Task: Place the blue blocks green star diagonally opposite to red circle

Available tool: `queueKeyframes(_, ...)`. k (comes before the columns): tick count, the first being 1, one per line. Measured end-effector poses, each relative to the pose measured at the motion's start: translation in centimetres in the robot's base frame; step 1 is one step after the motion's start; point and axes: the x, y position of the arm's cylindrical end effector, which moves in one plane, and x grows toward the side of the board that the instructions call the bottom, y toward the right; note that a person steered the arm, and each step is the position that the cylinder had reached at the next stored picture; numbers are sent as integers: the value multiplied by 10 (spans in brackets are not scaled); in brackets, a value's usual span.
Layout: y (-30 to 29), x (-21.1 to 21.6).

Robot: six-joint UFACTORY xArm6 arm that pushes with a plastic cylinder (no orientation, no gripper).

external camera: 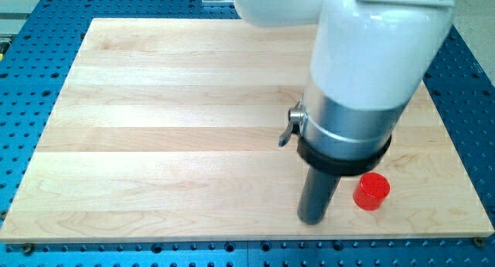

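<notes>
**Operator:** Report tool position.

**Arm:** My tool is a straight dark rod with no jaws, so it neither opens nor closes, and it grips nothing. My tip [312, 220] sits on the wooden table [170, 135] near the view's bottom edge, right of centre. The rod hangs below a grey metal collar [344, 131] and a large white housing [379, 42] that fills the view's upper right.

**Operator:** Report task objects.

**Arm:** One block is visible: the red circle [372, 191], a short red cylinder. It stands upright on the table, just beside my tip on the view's right and slightly higher in the view. A narrow strip of bare wood shows between rod and block; I read them as close but apart, not touching.

**Operator:** Blue blocks and green star?

**Arm:** I cannot locate them in this view. The white housing and collar cover a large part of the table's right side, so I cannot tell what lies behind them.

**Operator:** Report surroundings.

**Arm:** The table is a pale wood panel made of horizontal planks. It rests on a blue perforated base plate [31, 81], which shows at the view's left, right and bottom margins. A small metal lever [291, 126] projects from the collar toward the view's left.
</notes>
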Motion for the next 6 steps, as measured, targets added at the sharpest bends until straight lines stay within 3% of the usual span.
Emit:
queueKeyframes(1,60,-23)
queueKeyframes(2,101,-8)
queueKeyframes(3,45,-30)
queueKeyframes(4,93,-59)
queueKeyframes(5,145,-43)
queueKeyframes(6,145,-3)
